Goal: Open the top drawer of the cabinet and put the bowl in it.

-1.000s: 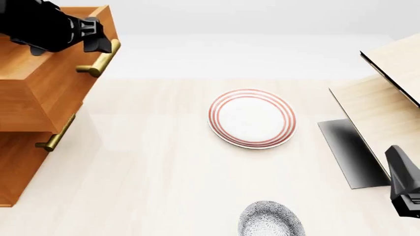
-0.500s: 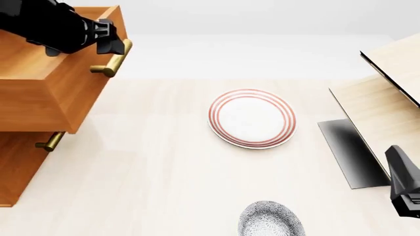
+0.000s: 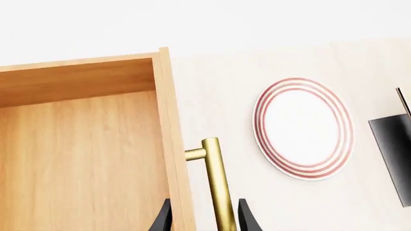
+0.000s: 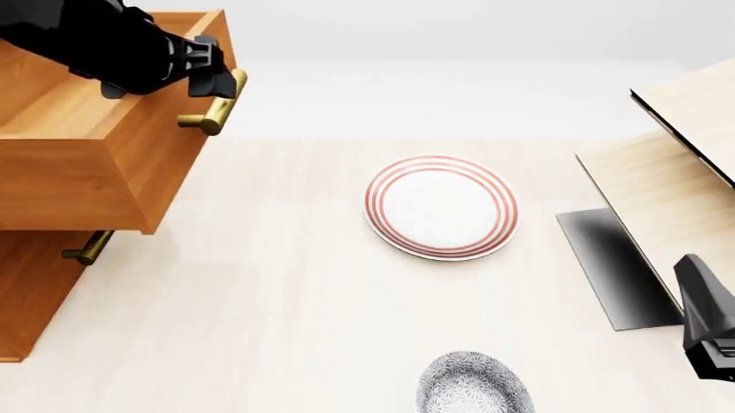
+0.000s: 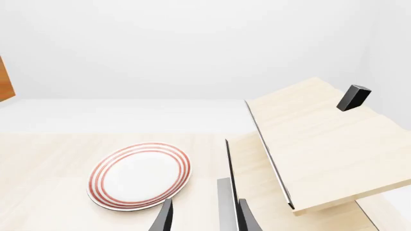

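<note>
The left gripper (image 4: 219, 73) has its jaws clamped on the brass bar handle (image 4: 216, 105) of the orange-brown wooden top drawer (image 4: 86, 163), which juts well out of the three-drawer wooden cabinet (image 4: 29, 284) over the pale bench (image 4: 264, 284). The small speckled grey-blue bowl (image 4: 474, 384) sits at the bench's near edge, well apart from the drawer, with the flat white red-ringed plate (image 4: 442, 206) beyond it. The right gripper (image 5: 202, 219) hangs with its jaws slightly parted and holding nothing.

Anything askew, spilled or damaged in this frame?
Nothing stands out. The orange-brown wooden top drawer is pulled out, the left gripper at its brass handle; the speckled bowl sits upright.
</note>
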Robot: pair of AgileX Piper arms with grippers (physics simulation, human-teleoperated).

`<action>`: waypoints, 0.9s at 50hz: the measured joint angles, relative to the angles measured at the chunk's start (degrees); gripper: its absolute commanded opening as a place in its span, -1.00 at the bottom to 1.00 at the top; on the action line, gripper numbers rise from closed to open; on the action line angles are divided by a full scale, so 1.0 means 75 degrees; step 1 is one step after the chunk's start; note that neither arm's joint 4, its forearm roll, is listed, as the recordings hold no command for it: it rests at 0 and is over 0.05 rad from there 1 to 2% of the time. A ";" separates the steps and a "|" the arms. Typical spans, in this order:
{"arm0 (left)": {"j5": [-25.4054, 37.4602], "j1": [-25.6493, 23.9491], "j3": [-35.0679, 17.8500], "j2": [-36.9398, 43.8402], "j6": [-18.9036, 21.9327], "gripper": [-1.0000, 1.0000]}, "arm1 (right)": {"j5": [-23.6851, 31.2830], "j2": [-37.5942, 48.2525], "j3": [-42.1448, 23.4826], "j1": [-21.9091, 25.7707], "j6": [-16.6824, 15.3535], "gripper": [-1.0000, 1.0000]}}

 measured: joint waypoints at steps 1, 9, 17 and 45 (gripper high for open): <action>0.0010 -0.0001 -0.0006 0.0003 0.0006 1.00 | 0.0000 0.0000 0.0000 0.0000 0.0000 1.00; 0.0086 -0.0026 -0.0056 0.0028 0.0006 1.00 | 0.0000 0.0000 0.0000 0.0000 0.0000 1.00; 0.0151 -0.0026 -0.0094 -0.0018 0.0124 1.00 | 0.0000 0.0000 0.0000 0.0000 0.0000 1.00; 0.0663 0.0139 -0.0587 -0.0644 0.0870 1.00 | 0.0000 0.0000 0.0000 0.0000 0.0000 1.00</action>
